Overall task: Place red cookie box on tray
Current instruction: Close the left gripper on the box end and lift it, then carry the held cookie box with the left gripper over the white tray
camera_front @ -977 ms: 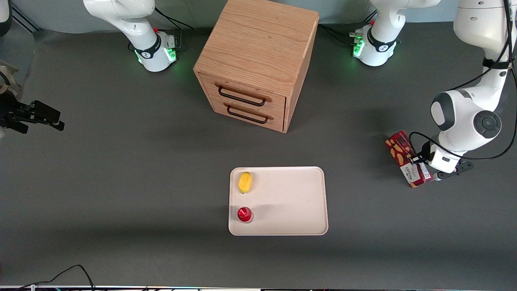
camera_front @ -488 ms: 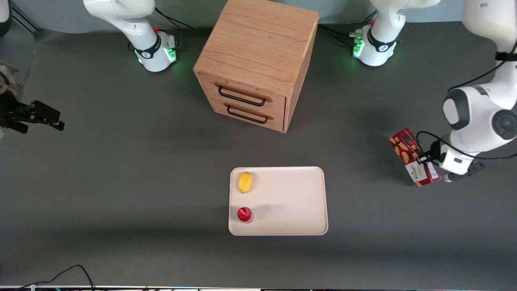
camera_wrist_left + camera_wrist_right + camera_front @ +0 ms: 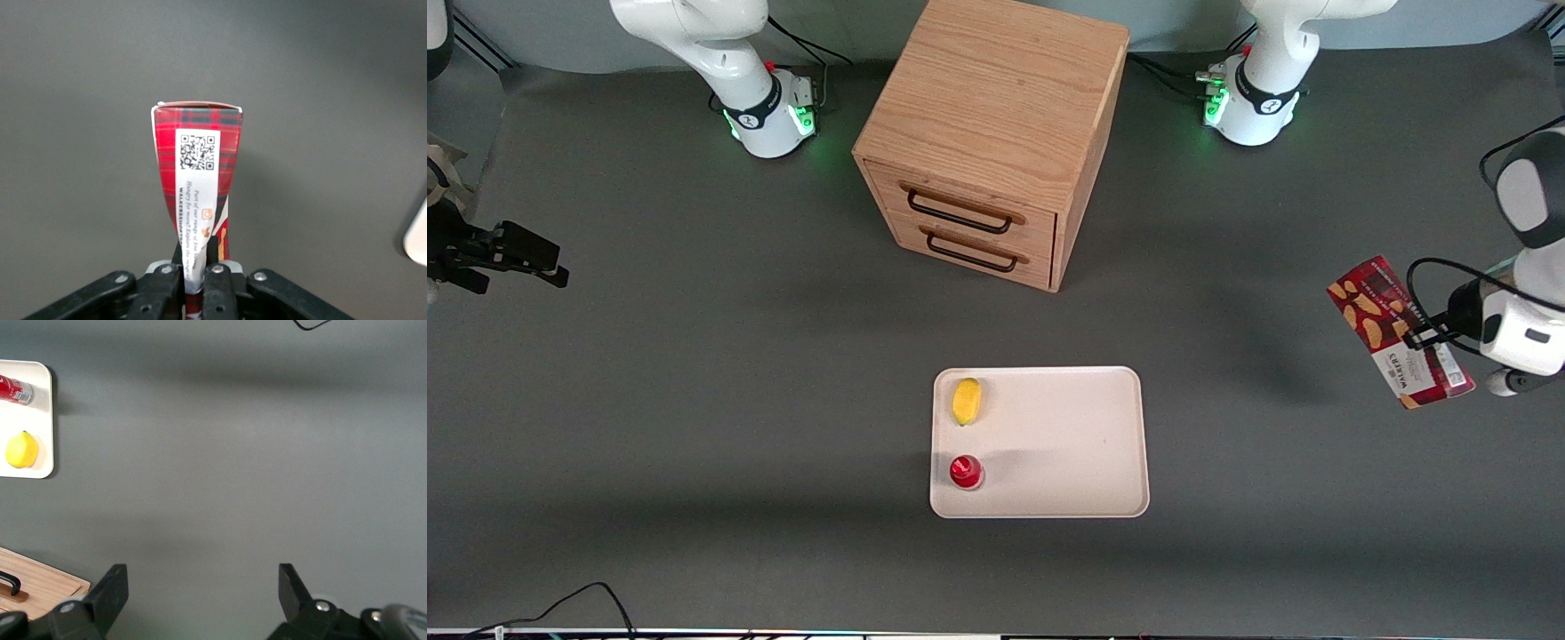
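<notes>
1. Pincer (image 3: 193, 277) clamped on the box (image 3: 1396, 331), held above the desk (image 3: 694, 400) at the working arm's end.
2. Tray (image 3: 1085, 444) well apart, carrying a lemon (image 3: 967, 401) and a red-capped item (image 3: 966, 471); transfer and release remain.
3. Compared with a second ago, the box is higher and farther from the tray.
</notes>
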